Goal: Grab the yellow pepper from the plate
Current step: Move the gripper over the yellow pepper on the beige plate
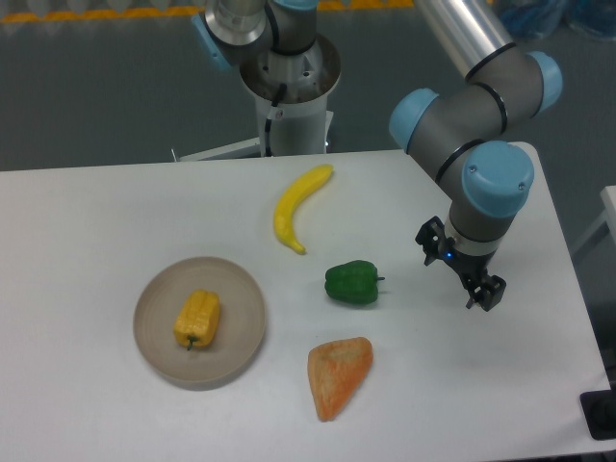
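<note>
The yellow pepper (196, 320) lies on the round beige-grey plate (241, 332) at the front left of the white table. My gripper (460, 265) hangs over the right side of the table, far to the right of the plate, pointing down. Its two black fingers stand apart with nothing between them, so it is open and empty.
A yellow banana (297, 205) lies at the table's middle back. A dark green pepper (353, 283) sits between the plate and my gripper. An orange wedge-shaped piece (338, 374) lies at the front middle. The robot base (289, 87) stands behind the table.
</note>
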Available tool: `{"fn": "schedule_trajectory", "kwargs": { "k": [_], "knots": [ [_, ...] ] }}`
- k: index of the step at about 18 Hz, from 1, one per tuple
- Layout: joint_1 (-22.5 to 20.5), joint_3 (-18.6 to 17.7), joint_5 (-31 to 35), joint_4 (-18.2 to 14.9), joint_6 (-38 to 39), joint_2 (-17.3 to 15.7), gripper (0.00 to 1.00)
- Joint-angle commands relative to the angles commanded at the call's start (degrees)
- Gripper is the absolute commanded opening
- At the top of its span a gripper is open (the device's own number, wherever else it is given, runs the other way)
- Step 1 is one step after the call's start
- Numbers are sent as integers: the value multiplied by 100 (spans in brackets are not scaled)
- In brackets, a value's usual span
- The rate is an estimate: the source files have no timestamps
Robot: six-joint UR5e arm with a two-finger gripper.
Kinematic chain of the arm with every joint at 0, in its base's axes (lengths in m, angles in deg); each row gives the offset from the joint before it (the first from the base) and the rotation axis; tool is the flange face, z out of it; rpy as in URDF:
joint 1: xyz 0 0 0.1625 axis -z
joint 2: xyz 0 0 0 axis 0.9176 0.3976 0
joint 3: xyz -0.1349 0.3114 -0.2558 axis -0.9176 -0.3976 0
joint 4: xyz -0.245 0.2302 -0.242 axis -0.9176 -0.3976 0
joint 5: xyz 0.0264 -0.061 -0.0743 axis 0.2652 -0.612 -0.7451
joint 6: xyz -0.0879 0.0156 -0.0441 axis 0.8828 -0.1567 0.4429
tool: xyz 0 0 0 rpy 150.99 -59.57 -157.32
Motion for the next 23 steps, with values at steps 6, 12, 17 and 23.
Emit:
{"fn": "schedule_trajectory", "kwargs": {
  "k": [6, 12, 17, 23],
  "knots": [
    [88, -61, -26, -35, 175, -114, 100],
    [491, -61, -149, -299, 693, -421, 100],
    [948, -158, -1159, -431, 1966, -746, 100],
    [2273, -395, -1196, -317, 3783, -906, 100]
  ]
}}
